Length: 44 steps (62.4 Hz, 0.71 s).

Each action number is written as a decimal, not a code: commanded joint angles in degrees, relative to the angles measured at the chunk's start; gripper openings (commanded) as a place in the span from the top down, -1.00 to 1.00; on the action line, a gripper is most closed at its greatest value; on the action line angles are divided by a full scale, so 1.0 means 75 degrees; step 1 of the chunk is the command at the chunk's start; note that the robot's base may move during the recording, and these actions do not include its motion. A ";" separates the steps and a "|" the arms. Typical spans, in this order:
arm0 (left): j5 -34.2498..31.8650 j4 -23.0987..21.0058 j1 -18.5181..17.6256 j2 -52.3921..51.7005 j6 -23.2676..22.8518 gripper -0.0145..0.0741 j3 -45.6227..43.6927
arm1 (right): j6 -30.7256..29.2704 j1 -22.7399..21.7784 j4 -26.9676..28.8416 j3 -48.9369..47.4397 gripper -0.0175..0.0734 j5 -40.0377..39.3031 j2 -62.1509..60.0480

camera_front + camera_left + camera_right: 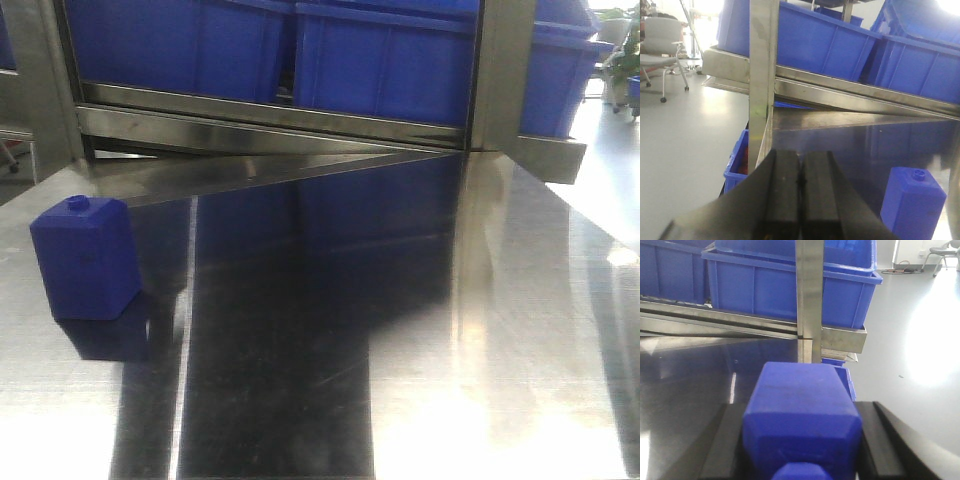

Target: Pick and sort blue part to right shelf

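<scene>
While right claw (801, 445) sits clamped on blue part (802, 410), knob toward camera, carry step judged in hand. Part held facing right shelf (810, 290), not yet in it. Left claw (801, 185) pressed together, empty. Squatter blue block (85, 258) stands on table (400, 350). Next move calls for lift over front rail (730, 320), release into blue bin (765, 290).

Left end effector (800, 167) closed; squat block (912, 202) nearby.
</scene>
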 commanded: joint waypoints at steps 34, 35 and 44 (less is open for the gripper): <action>0.1366 0.0246 -0.0060 0.1845 -0.0044 0.37 -0.2302 | -0.0053 -0.0041 -0.0099 -0.0238 -0.35 -0.0786 0.0049; 0.1449 0.0246 -0.0060 0.1908 -0.0044 0.37 -0.2358 | -0.0053 -0.0041 -0.0099 -0.0238 -0.35 -0.0786 0.0049; 0.1973 0.0180 -0.0060 0.2664 -0.0044 0.37 -0.2893 | -0.0053 -0.0041 -0.0099 -0.0238 -0.35 -0.0786 0.0049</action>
